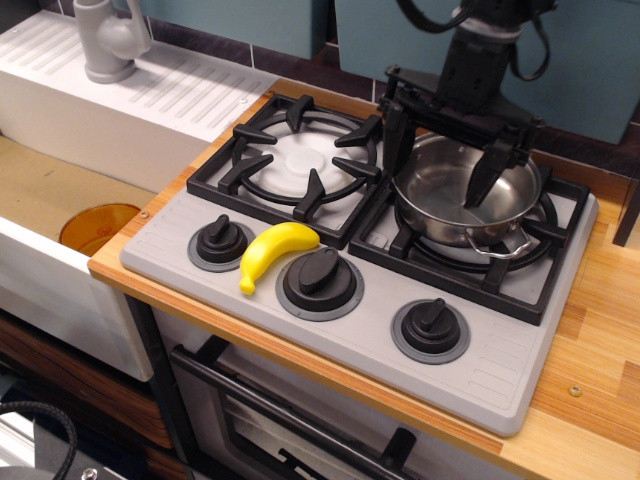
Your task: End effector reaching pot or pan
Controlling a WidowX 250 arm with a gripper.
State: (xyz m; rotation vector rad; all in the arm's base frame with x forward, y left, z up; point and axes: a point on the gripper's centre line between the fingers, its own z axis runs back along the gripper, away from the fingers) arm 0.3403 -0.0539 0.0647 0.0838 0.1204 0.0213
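The shiny steel pot (448, 205) sits on the right burner grate of the stove, with a wire loop handle at its front. My black gripper (433, 184) hangs over the pot from behind and is open wide. Its left finger (393, 140) stands at the pot's left rim. Its right finger (481, 175) points down inside the bowl. Nothing is held between them.
A yellow banana (276, 253) lies on the grey stove top between two of three black knobs (320, 281). The left burner grate (297, 160) is bare. A white sink (60, 180) with a faucet (104, 39) is at left. The wooden counter (590, 390) runs at right.
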